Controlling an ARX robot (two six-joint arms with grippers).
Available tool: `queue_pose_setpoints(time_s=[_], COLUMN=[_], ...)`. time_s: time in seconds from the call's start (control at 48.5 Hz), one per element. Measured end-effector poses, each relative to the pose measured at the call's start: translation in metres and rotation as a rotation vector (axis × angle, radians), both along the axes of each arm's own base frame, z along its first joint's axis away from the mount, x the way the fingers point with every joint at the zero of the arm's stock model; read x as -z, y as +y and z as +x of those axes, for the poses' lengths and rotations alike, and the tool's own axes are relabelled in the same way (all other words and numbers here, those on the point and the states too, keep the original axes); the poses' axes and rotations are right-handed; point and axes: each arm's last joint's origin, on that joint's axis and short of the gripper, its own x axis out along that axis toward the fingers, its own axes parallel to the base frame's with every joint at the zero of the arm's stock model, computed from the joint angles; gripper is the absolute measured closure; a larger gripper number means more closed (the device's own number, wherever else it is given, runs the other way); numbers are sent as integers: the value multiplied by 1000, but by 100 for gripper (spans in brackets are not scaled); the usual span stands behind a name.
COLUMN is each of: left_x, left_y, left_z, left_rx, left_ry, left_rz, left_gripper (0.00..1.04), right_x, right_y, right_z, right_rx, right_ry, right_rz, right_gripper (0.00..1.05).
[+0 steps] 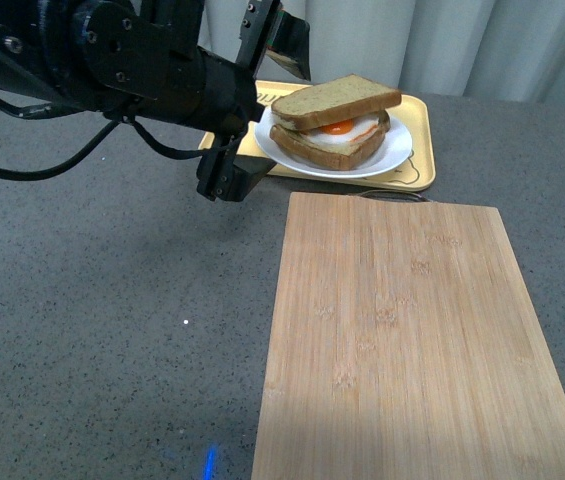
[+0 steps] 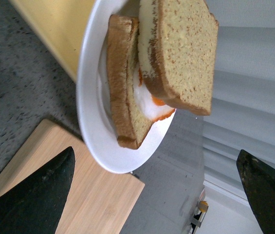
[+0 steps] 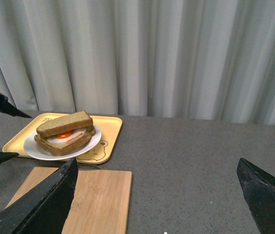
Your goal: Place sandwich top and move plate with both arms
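One plate [image 1: 394, 158], one sandwich top [image 1: 337, 98] (over one egg slice [image 1: 307, 149]), one tray [image 1: 419, 116].

No legible text, no labels, no numbers

The sandwich top [image 1: 337, 101] is a square slice of brown bread with a darker crust. It lies flat on the fried egg [image 1: 340, 127] of the lower slice, turned a little, so its corners do not match the slice below. The plate [image 1: 387, 160] is round, white and shallow, and carries the whole sandwich. It rests on the yellow tray [image 1: 417, 130] at the far side of the surface [image 1: 112, 320]. The left arm [image 1: 142, 65] is black and bulky, with cables. Its pincer [image 1: 284, 120] is spread wide just beside the plate's left rim, not gripping it. The right pincer [image 3: 156, 161] is spread wide too, well apart from the plate.
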Motion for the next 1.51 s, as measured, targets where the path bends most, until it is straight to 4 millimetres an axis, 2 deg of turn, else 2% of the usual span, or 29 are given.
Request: queue_pose_setpoints(time_s=[0.144,0.268,0.351,0.392,0.433,0.516,0.619,0.66,0.743,0.846,0.928,1.135,1.506], left_x=[-9,-25,-26,-24,-20,-25,-41,-48,-48,-46,-52,-62,-62], left_y=[9,20,20,25,38,62,82,91,101,118,125,138,153], left_z=[-25,-59,-67,-72,-88,-112,-132,-145,-162,-188,-206,-231,-263], left_rx=[17,30,42,-65,-164,-180,-175,-162,-137,-110,-101,-107,-83], left_ry=[-18,-62,-133,-368,-567,-719,-818,-845,-845,-827,-847,-834,-849], left_rz=[43,127,202,387,636,903,1072,1123,1167,1207,1211,1222,1216], left_gripper=[7,7,9,18,28,43,57,66,79,101,101,101,101], right_x=[0,0,0,0,0,0,0,0,0,0,0,0,0], right_y=[0,0,0,0,0,0,0,0,0,0,0,0,0], right_z=[0,0,0,0,0,0,0,0,0,0,0,0,0], right_rx=[0,0,0,0,-1,0,2,1,-1,0,0,0,0], right_ry=[0,0,0,0,0,0,0,0,0,0,0,0,0], right_rz=[0,0,0,0,0,0,0,0,0,0,0,0,0], right_gripper=[9,9,9,9,9,9,9,9,9,9,9,9,9])
